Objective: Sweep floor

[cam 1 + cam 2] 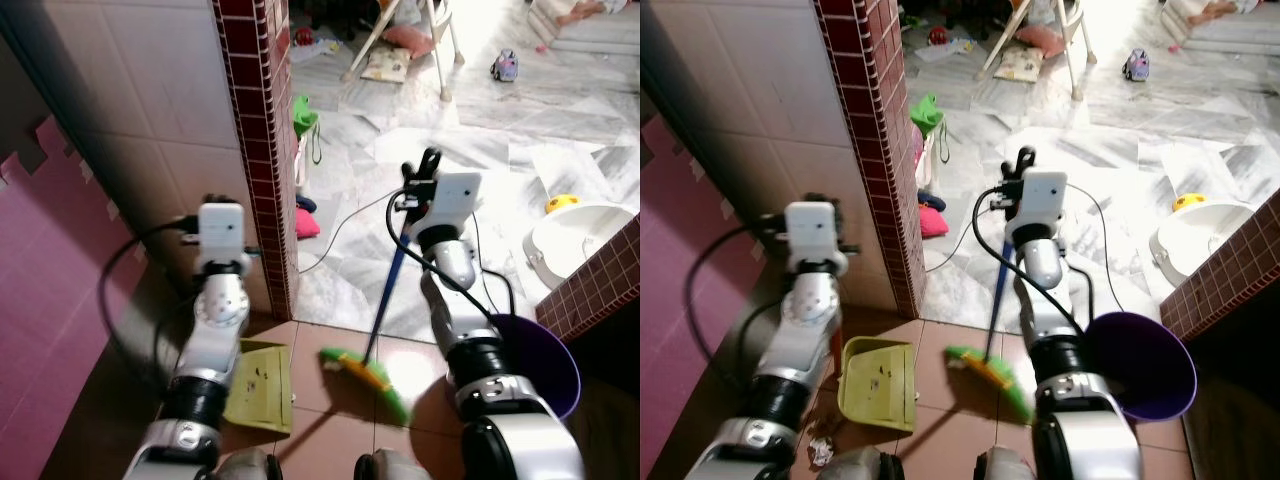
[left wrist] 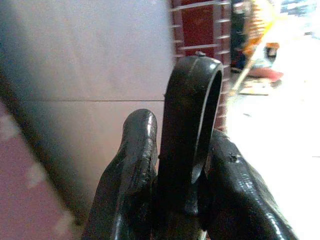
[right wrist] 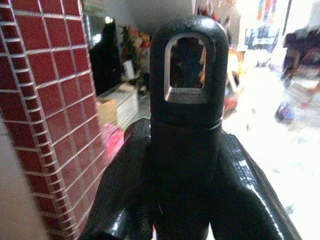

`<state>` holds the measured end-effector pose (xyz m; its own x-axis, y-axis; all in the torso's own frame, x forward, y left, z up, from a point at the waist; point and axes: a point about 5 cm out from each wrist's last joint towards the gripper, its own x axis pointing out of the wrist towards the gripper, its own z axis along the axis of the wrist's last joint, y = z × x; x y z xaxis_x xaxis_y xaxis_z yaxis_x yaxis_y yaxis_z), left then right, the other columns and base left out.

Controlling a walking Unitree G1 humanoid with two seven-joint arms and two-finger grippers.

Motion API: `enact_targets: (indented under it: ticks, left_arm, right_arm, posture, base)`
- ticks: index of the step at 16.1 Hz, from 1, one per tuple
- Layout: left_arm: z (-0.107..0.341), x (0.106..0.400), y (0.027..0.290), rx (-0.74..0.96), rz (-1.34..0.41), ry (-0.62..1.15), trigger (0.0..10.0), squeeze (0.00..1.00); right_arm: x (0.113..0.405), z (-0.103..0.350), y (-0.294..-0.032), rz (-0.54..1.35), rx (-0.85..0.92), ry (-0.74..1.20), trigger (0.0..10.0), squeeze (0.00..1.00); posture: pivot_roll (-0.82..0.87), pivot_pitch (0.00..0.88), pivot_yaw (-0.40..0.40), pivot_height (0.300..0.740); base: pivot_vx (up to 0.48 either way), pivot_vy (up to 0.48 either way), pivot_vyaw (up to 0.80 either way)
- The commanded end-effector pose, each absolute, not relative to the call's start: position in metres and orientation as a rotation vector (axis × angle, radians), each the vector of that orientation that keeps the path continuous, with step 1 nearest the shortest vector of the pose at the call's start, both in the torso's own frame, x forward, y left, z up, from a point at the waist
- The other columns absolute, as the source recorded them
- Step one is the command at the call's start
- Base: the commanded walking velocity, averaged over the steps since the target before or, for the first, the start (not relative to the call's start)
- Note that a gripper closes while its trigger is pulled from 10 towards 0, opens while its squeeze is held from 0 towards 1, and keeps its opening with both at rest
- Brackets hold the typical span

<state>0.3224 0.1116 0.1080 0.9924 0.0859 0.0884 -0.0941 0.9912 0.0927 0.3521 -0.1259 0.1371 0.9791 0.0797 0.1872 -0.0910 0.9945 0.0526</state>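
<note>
The broom (image 1: 385, 300) stands tilted on the brown tiled floor (image 1: 330, 420) just in front of the red brick pillar (image 1: 262, 140), its blue shaft rising away from the robot and its green and yellow bristle head (image 1: 367, 382) resting on the tiles a little way from the pillar's foot. The right tool (image 3: 182, 165) is closed around the black cap at the top of the broom's handle, its two black fingers (image 3: 125, 185) pressed against either side of it. On the pillar's near side, between the bristle head and the wall, the yellow-green dustpan (image 1: 878, 382) lies flat on the brown tiles with dark specks on its tray. The left tool (image 2: 182, 175) is clamped on the dustpan's black looped handle (image 2: 192, 130), which stands upright between its fingers in front of the pale tiled wall (image 1: 150, 110) beside the pillar. A small crumpled scrap (image 1: 820, 440) lies on the floor next to the dustpan's near corner. A purple bucket (image 1: 1145, 365) stands on the far side of the broom from the pillar, close to the right arm. Beyond the pillar the floor turns to grey marble (image 1: 480, 150), scattered with toys, a pink cushion (image 1: 308, 222) at the pillar's base, and a white potty (image 1: 575, 235) farther off.
</note>
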Motion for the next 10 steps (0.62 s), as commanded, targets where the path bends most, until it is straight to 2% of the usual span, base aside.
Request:
enact_targets:
  ticks: [1,6,10]
  left_arm:
    - [0.077,0.315,0.101,0.002,0.064,0.086,10.0,0.00]
    - [0.052,0.313,0.082,-0.187,0.072,0.260,10.0,0.00]
    - [0.048,0.314,0.051,-0.324,0.000,0.352,10.0,0.00]
  right_arm:
    - [0.353,0.137,-0.121,0.097,0.144,-0.157,10.0,0.00]
    - [0.350,0.129,-0.127,0.087,0.187,-0.085,10.0,0.00]
    - [0.355,0.144,-0.143,0.070,0.168,-0.106,10.0,0.00]
  posture:
    - [-0.08,0.072,0.019,0.740]
    - [-0.11,0.042,0.010,0.740]
    - [-0.13,0.009,0.005,0.740]
  base:
    - [0.000,0.000,0.00]
    - [0.000,0.000,0.00]
    - [0.000,0.000,0.00]
